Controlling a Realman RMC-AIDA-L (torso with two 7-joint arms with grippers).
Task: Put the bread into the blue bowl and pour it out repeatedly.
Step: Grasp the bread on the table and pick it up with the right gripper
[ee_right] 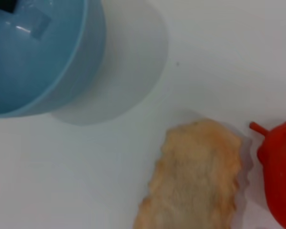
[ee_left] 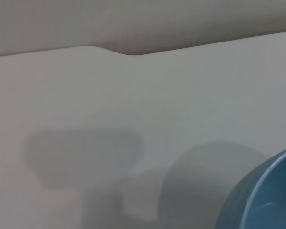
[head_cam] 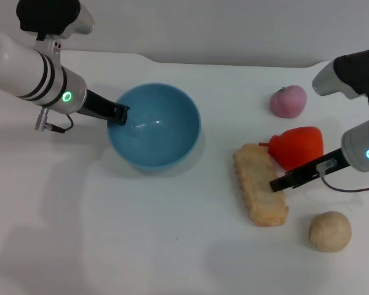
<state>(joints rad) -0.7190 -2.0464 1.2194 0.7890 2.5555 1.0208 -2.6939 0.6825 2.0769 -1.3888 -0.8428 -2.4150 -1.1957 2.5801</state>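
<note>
Head view: left claw (head_cam: 120, 114) grips the bowl (head_cam: 155, 125) rim at nine o'clock; right claw (head_cam: 278, 184), aperture unclear, touches the bread (head_cam: 258, 190) on the surface (head_cam: 172, 258). Right wrist: bread (ee_right: 195, 176) lies free; centre the grip, lift level.

Left arm is reaching in from the upper left of the head view, forearm white with dark bands and a green ring light glowing at the wrist; left gripper (head_cam: 119, 114) is pointing right and slightly downward, its dark tip sitting low. Right arm is coming in from the right edge, wrist ring glowing blue, a thin cable looping beneath it; right gripper (head_cam: 279, 183) is stretching leftward and down, dark fingers lying close together
</note>
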